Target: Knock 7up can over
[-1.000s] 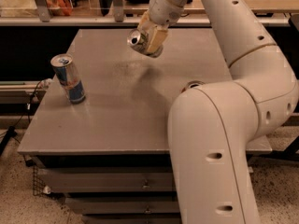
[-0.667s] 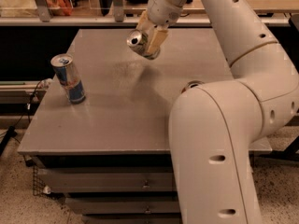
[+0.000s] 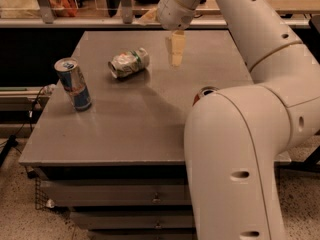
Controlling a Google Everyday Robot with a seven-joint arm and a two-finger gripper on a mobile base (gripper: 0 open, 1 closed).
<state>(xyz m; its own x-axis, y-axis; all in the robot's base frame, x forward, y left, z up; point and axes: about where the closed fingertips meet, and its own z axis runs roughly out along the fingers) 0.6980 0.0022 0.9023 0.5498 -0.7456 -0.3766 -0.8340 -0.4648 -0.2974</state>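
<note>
The 7up can [image 3: 129, 62], silvery-white with green lettering, lies on its side on the grey table [image 3: 135, 124], in the far left-centre part. My gripper [image 3: 165, 39] hangs above the table just right of the can and apart from it. Its jaws are spread and hold nothing; one pale finger [image 3: 176, 49] points down.
A blue-and-silver slim can [image 3: 73, 84] stands upright near the table's left edge. An orange-red can [image 3: 205, 92] shows only its top behind my arm [image 3: 235, 149], which covers the table's right front. A shelf with clutter [image 3: 60, 4] runs behind the table.
The gripper held the 7up can in the air over the far table. It has let go, and the can now lies on its side on the table to the left of the gripper.
</note>
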